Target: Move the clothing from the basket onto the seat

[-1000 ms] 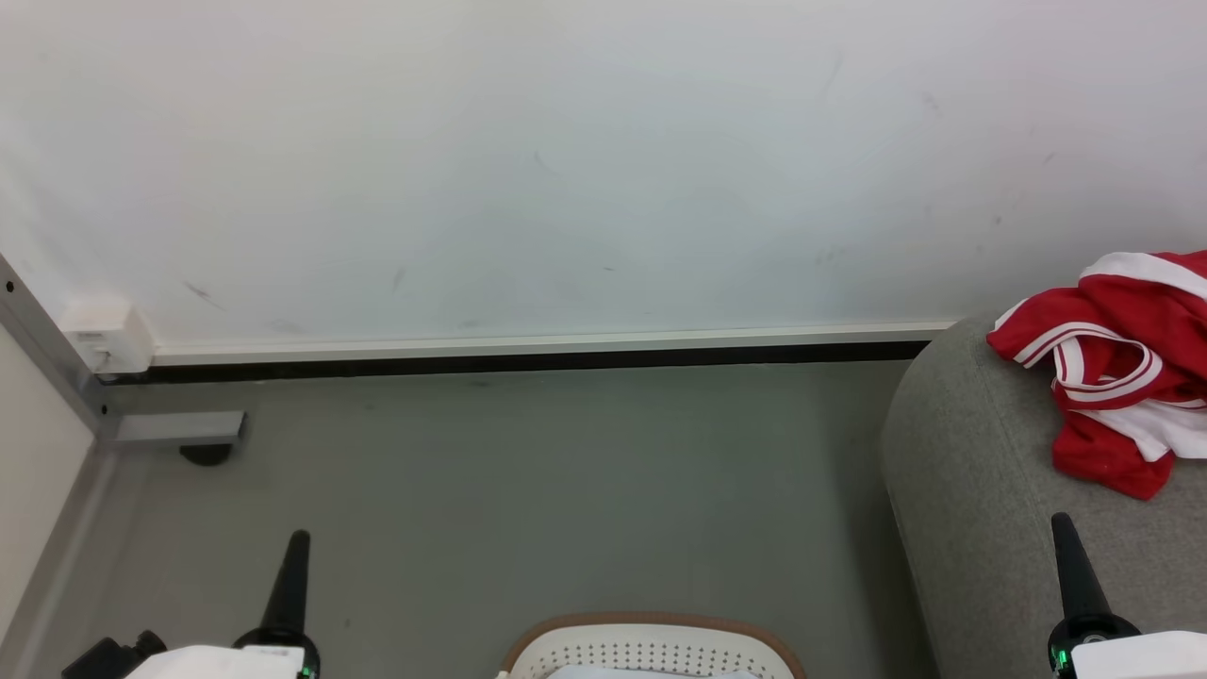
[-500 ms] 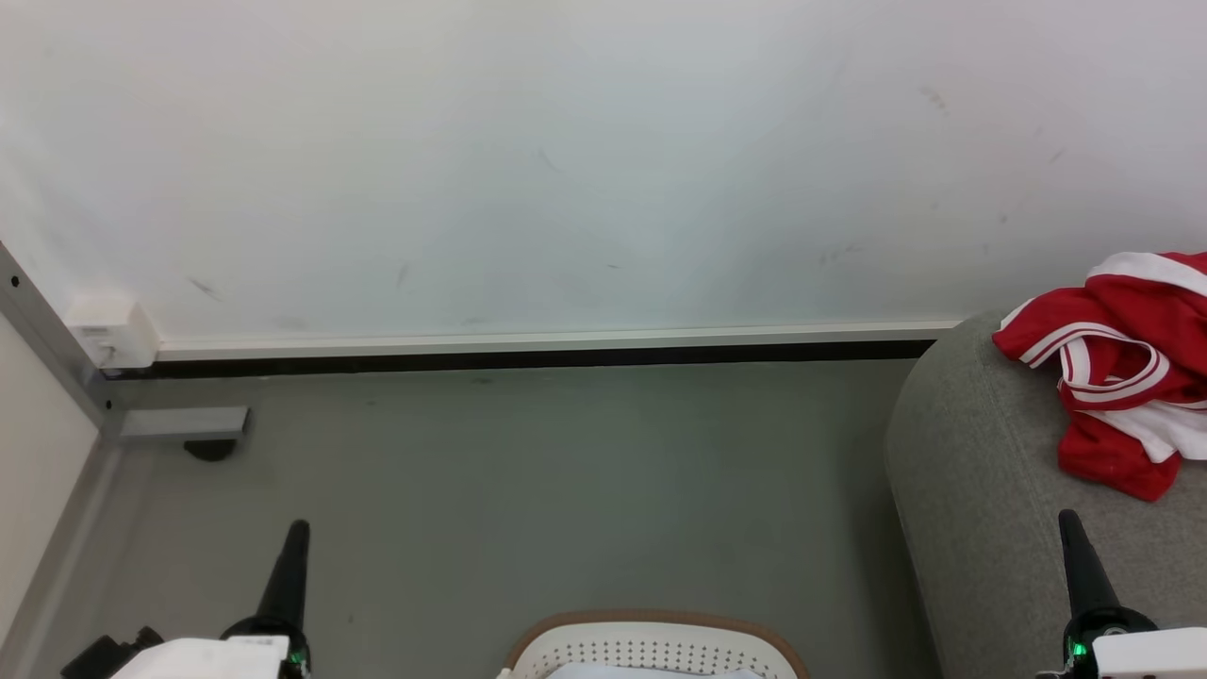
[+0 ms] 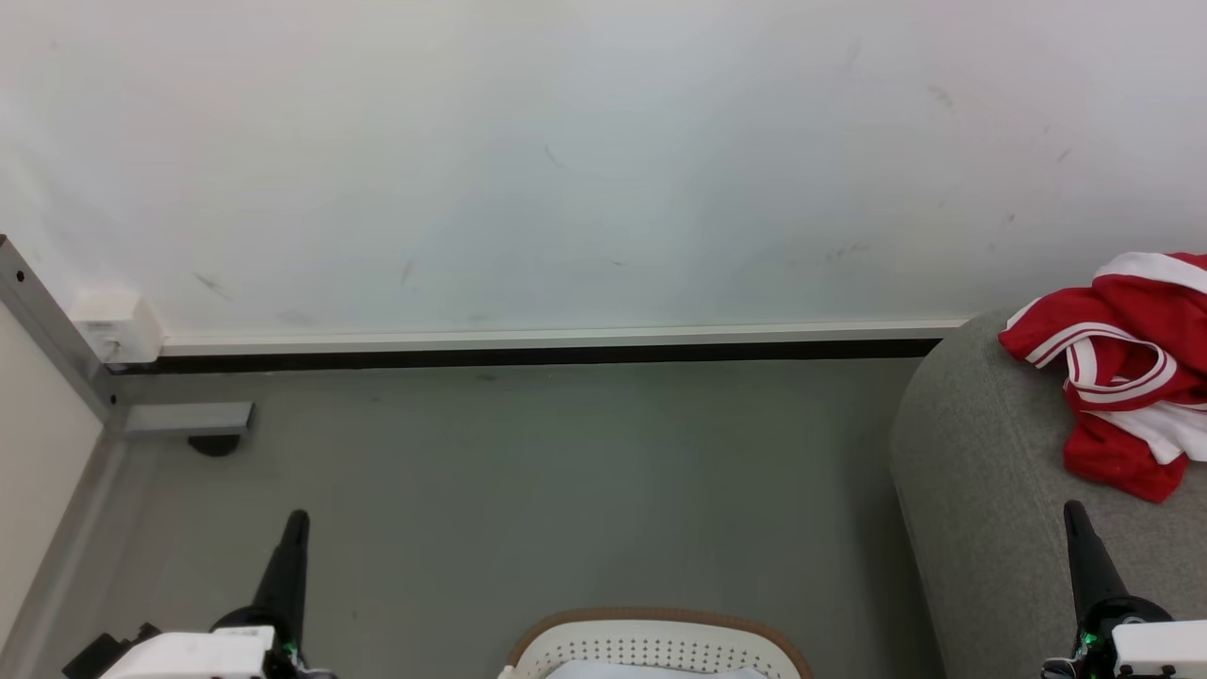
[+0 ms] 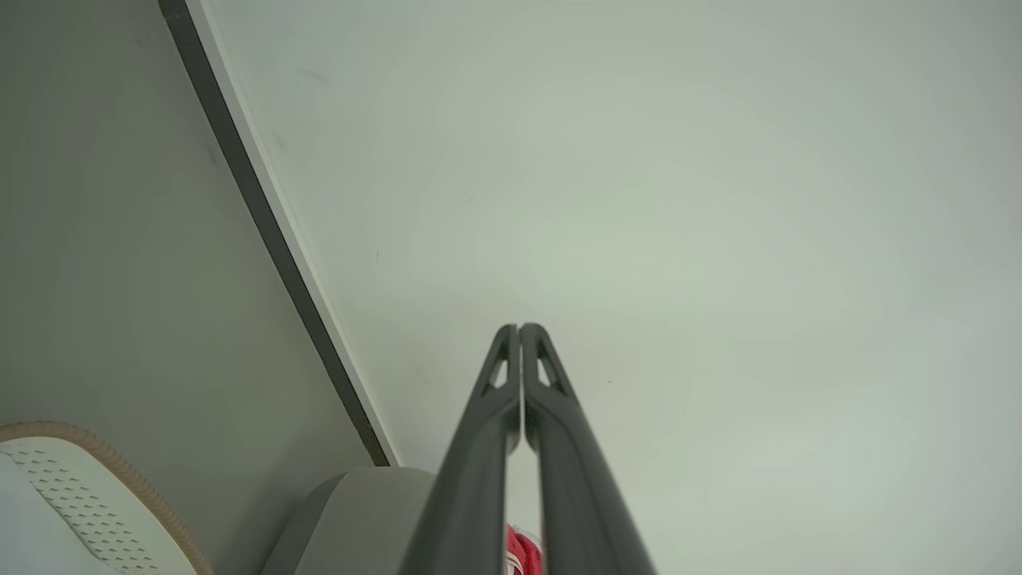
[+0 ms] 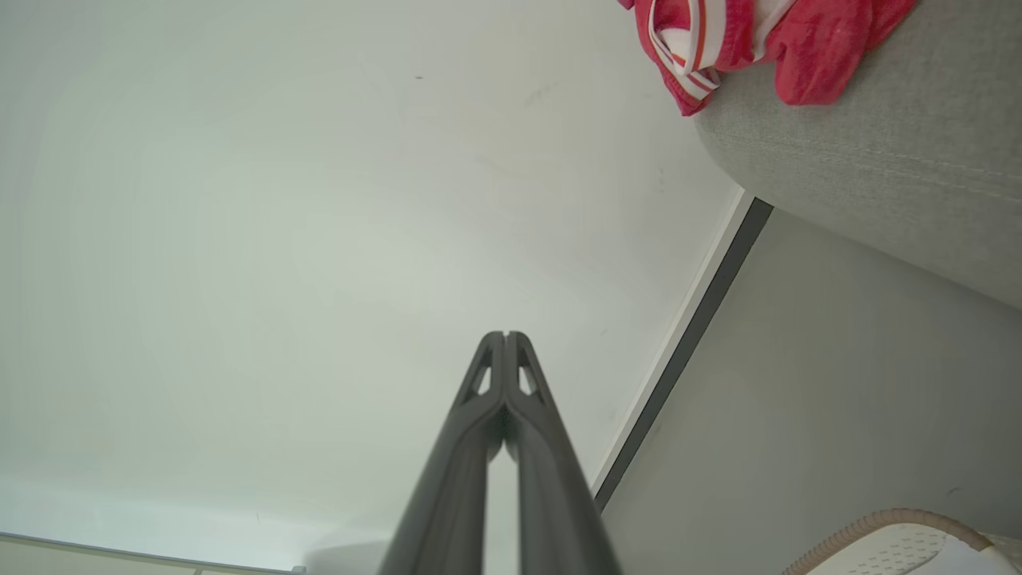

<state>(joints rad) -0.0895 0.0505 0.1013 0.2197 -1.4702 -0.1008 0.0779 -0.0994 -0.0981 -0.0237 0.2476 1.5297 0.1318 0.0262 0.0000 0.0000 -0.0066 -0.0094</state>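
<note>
The red clothing (image 3: 1122,368) with white stripes lies crumpled on the grey seat (image 3: 981,490) at the right; it also shows in the right wrist view (image 5: 718,40) on the seat (image 5: 870,160). The cream basket (image 3: 651,646) with its brown rim sits at the bottom centre, a pale cloth inside. My left gripper (image 3: 294,521) stands shut and empty at the lower left, its fingers (image 4: 519,329) pressed together. My right gripper (image 3: 1073,509) is shut and empty over the seat's front, below the clothing, fingertips closed (image 5: 505,335).
A white wall with a pale skirting strip (image 3: 547,338) runs across the back above grey floor (image 3: 528,490). A metal frame post and foot (image 3: 179,420) with a small white box (image 3: 115,322) stand at the left.
The whole picture has drifted slightly right and up as the camera moved. Both grippers sit a little higher in the picture and stay shut. The clothing rests unmoved on the seat.
</note>
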